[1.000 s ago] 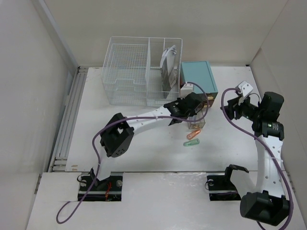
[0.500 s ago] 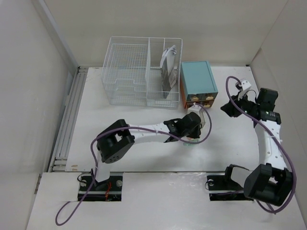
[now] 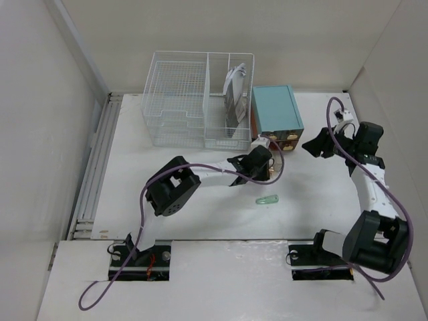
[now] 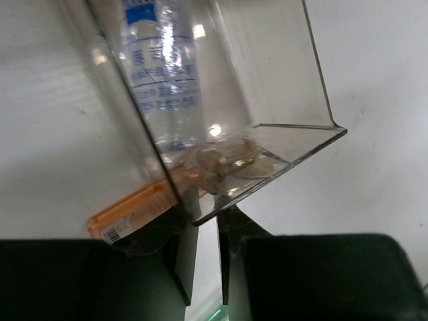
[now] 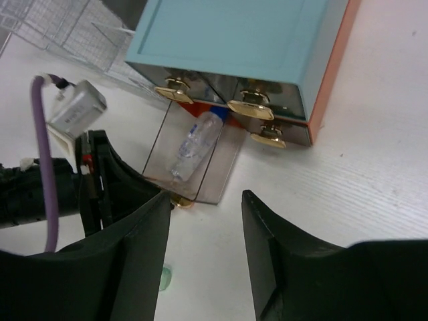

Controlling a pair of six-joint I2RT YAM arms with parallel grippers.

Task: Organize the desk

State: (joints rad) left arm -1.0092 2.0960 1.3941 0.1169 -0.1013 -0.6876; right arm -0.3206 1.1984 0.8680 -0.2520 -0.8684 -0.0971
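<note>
Slight opening at the left gripper (image 4: 206,231) — fingers (image 4: 184,251) slightly apart with only a thin gap between them, gripping nothing beside the front edge of the clear drawer (image 4: 281,87) at a lower corner. Standing unheld, that drawer, drawn out from the front of the teal-topped drawer box (image 3: 275,112). Lying inside it, along its length, a clear bottle (image 4: 164,73) with blue print. Showing beneath the drawer, just beside the fingers, an orange item (image 4: 130,212) with a barcode label. Hanging to the right of the box front and apart from it, the right gripper (image 5: 205,217) — fingers spread wide, gripping nothing, looking down on the box's gold handles (image 5: 249,107) and the open drawer. Lying near the left gripper on bare tabletop, a small green item (image 3: 267,200). Standing just left of the box, a white wire basket (image 3: 177,100), with papers (image 3: 234,87) leaning upright in its right compartment. Spreading under all of it, the desk (image 3: 167,200), matte white and walled by pale panels (image 3: 40,134).
</note>
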